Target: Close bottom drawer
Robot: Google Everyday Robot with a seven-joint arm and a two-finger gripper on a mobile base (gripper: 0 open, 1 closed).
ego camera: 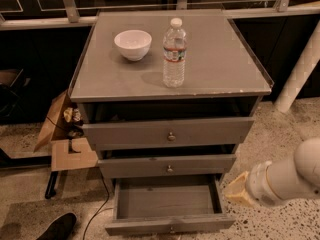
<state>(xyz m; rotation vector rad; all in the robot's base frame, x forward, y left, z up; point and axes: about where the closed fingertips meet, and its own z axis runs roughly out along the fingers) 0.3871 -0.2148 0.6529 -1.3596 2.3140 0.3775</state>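
Note:
The bottom drawer point(169, 224) of the grey cabinet point(170, 86) is pulled far out, and its empty inside point(167, 200) shows. Its front panel has a small round knob at the centre. The mid drawer point(167, 166) and the top drawer point(169, 133) above it each stand a little way out. My gripper point(239, 190), with a yellowish tip on a white arm point(285, 178), hangs just to the right of the bottom drawer's right side, level with its upper edge. It holds nothing that I can see.
A white bowl point(132, 44) and a clear water bottle point(174, 54) stand on the cabinet top. An open cardboard box point(62, 134) sits on the floor at the left, with a dark shoe point(57, 227) at the lower left. A white pole point(299, 76) slants at the right.

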